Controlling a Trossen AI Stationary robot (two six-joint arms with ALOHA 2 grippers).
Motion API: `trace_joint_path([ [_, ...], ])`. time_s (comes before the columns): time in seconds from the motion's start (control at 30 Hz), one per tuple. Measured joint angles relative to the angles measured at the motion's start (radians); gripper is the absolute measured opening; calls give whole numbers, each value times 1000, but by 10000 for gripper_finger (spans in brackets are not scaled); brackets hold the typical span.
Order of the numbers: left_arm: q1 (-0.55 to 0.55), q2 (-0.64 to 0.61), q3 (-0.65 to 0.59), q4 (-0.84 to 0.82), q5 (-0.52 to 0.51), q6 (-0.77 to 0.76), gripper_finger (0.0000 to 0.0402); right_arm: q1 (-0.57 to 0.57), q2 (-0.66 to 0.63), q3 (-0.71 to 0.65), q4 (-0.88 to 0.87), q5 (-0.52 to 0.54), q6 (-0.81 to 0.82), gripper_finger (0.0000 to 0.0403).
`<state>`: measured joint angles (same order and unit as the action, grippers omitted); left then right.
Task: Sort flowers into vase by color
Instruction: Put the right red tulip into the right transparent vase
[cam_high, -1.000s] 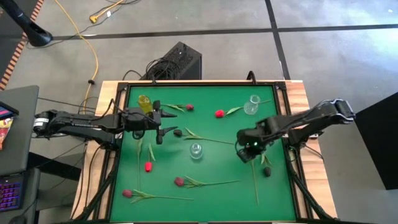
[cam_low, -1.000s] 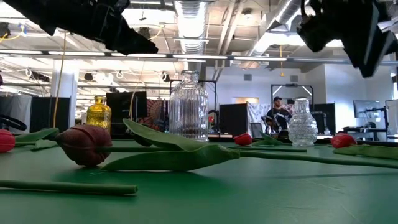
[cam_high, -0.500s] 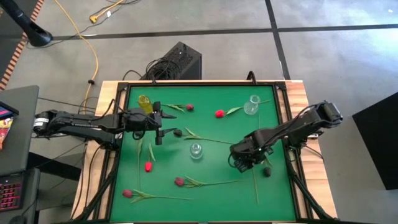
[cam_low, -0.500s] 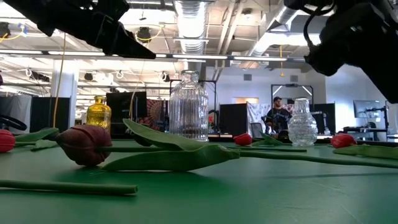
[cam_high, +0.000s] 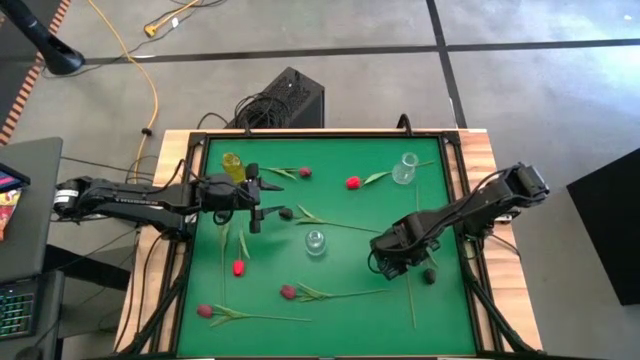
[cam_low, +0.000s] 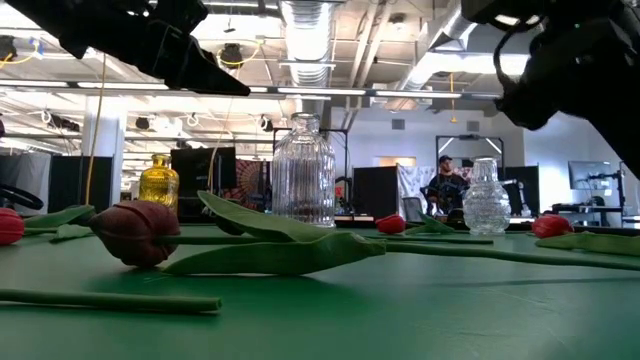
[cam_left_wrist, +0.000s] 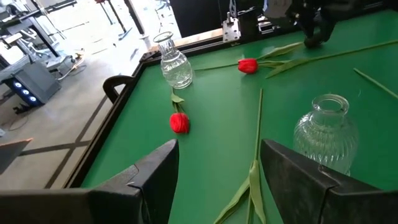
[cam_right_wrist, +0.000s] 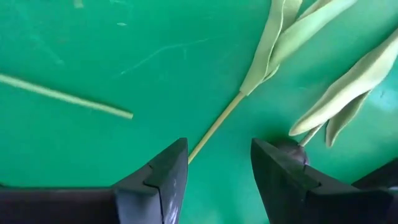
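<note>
Green felt table (cam_high: 340, 215): flowers are scattered flat across it in the high view; none is seen standing in a vase.

Item: right gripper (cam_high: 392, 262), lower right of centre in the high view. Fingers are parted and nothing is held; in its wrist view a pale green stem (cam_right_wrist: 216, 127) runs between them, with leaves beyond.

Item: dark tulip (cam_high: 429, 275), just beside the right gripper toward the right edge; its bud lies near one finger.

Item: left gripper (cam_high: 258, 200), upper left of the frame, spread wide and empty, beside the yellow vase (cam_high: 233, 165).

Item: ribbed clear vase (cam_high: 315, 241), centre; round clear vase (cam_high: 405, 168), upper right.

Item: red tulips, lower left (cam_high: 238, 267) and upper centre (cam_high: 352, 183).

Risks, as judged: a thin stem lying flat may be missed or rolled aside if the fingers close too high; leaves may be pinched instead, letting the flower droop or slip. The neighbouring stem end could be caught as well. A long stem carried low could tip the ribbed clear vase.
</note>
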<state>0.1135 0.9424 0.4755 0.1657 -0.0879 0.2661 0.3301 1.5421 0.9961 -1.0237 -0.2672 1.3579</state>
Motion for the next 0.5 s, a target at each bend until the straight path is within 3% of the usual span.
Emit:
trace_joint_path([
  [0.5, 0, 0, 0, 9, -2, -7, 215, 78, 1, -78, 109, 4, 187, 203],
])
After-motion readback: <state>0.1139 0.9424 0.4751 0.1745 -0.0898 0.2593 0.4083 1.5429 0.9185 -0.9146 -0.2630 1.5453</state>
